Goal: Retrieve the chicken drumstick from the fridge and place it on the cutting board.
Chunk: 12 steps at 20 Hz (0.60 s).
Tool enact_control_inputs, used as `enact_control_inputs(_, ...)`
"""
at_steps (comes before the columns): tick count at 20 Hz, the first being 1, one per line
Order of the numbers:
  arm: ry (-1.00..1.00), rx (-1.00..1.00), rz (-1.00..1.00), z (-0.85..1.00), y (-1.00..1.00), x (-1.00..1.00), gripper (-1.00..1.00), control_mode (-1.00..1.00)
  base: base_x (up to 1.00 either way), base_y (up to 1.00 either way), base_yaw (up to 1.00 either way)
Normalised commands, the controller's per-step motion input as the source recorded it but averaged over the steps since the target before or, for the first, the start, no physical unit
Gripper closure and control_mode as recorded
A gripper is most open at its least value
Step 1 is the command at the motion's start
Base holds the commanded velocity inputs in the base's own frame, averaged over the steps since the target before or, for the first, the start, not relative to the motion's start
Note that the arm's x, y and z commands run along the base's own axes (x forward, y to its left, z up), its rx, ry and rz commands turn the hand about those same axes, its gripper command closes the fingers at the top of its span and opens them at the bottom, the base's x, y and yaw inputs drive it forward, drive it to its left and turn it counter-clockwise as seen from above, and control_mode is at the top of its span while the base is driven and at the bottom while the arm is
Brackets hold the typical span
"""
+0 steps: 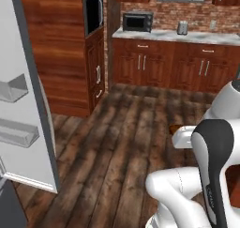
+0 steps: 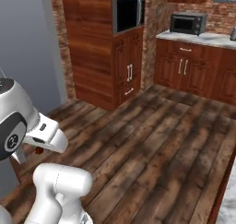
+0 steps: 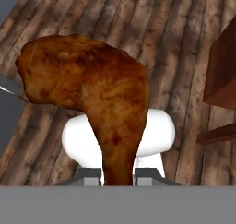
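Hand view: the drumstick (image 3: 87, 87) is hanging right in front of the camera, thin bone end running down between the two finger tips, thick end up and to the left. The gripper (image 3: 119, 176) is pinching the bone end, a tip pressing on each side. Wood floor (image 3: 175, 48) is lying behind it.

Left base view: the open fridge (image 1: 26, 105) door is standing at the left edge, white inside, two bins (image 1: 16, 133) sticking out of it. The arm is folding up at the lower right, well apart from the door. Dark wood cabinets (image 1: 159, 63) are running along the back wall, with a toaster oven (image 1: 137, 21) and a small toaster (image 1: 182, 27) sitting on the counter (image 1: 201, 36), and a microwave (image 1: 93, 13) sitting in the tall cabinet.

Right base view: the arm is sitting at the lower left, and a small reddish bit of the drumstick (image 2: 39, 150) is peeking out just under the hand. The grey fridge (image 2: 27, 48) side is standing at the left.
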Motion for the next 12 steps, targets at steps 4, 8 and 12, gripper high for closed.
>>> enact_control_inputs(4,0.0,0.0,0.0,0.0,0.0,0.0,1.0,1.0,0.0,-0.07,-0.52)
enact_control_inputs(8,0.0,0.0,0.0,0.0,0.0,0.0,1.0,1.0,0.0,0.3,-0.28)
enact_control_inputs(12,0.0,0.0,0.0,0.0,0.0,0.0,1.0,1.0,0.21,0.33,-0.16)
